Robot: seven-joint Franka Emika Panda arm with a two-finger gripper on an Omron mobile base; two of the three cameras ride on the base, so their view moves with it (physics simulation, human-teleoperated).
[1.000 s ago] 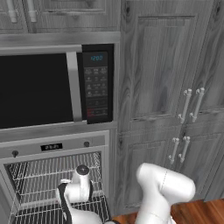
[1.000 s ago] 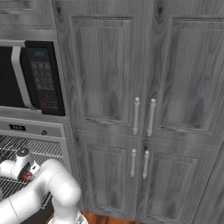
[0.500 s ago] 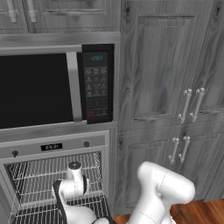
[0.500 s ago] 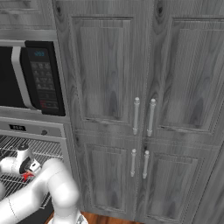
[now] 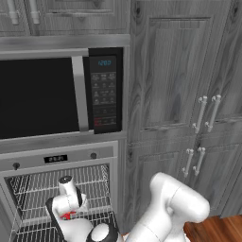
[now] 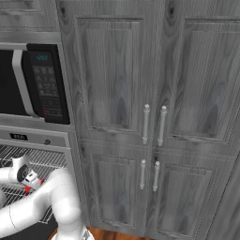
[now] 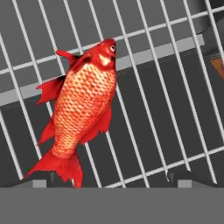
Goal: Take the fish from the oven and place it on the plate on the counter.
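Observation:
The fish (image 7: 83, 113) is bright red-orange and lies on a wire rack (image 7: 166, 100) inside the open oven (image 5: 56, 158). Its head points to the top of the hand view and its tail ends beside one fingertip (image 7: 41, 180). My gripper (image 7: 113, 180) hangs open just above the rack, with the fish lying between the jaws towards one side and nothing gripped. From the base, my gripper (image 5: 61, 218) reaches down into the oven (image 6: 28, 137), and a red bit of the fish (image 5: 70, 216) (image 6: 31, 186) shows under it. The plate and the counter are out of view.
A black-fronted microwave (image 5: 42, 94) with a keypad sits directly above the oven opening. Tall grey wood cabinets (image 6: 150, 126) with silver handles stand to the right. My own white arm (image 5: 170, 208) crosses low in front of the oven.
My hand has moved left and a little lower into the oven, closer to the rack. The jaws have stayed open.

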